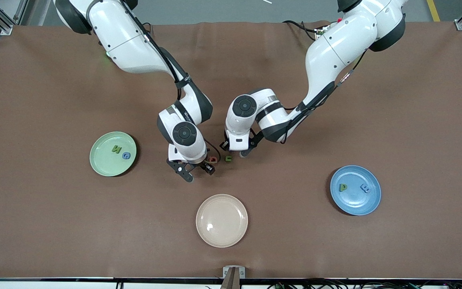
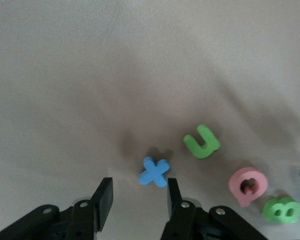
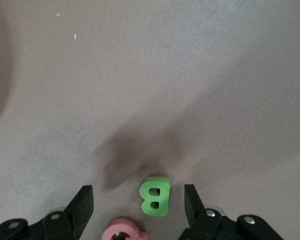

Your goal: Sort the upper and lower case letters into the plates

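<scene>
A brown cloth-covered counter (image 1: 54, 224) carries a pale mint green plate (image 1: 102, 168), a medium blue plate (image 1: 371, 202), a cream-beige plate (image 1: 221, 237), and loose foam letters: blue x (image 2: 154, 172), green u (image 2: 202, 142), pink a (image 2: 247, 185), green B (image 3: 154, 196).

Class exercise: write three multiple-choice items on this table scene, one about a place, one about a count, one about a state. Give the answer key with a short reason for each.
1. Where does the blue X lie?
A. In the blue plate
B. On the table, between the left gripper's fingers
C. In the beige plate

2. How many letters lie in the mint green plate?
A. Two
B. None
C. Four

3. What is the state of the right gripper?
A. Shut on the pink letter
B. Open, fingers either side of the green B
C. Shut with nothing in it

Key: B, the left wrist view shows it there; A, a green and a blue one; B, clear gaps flank the B.
</scene>
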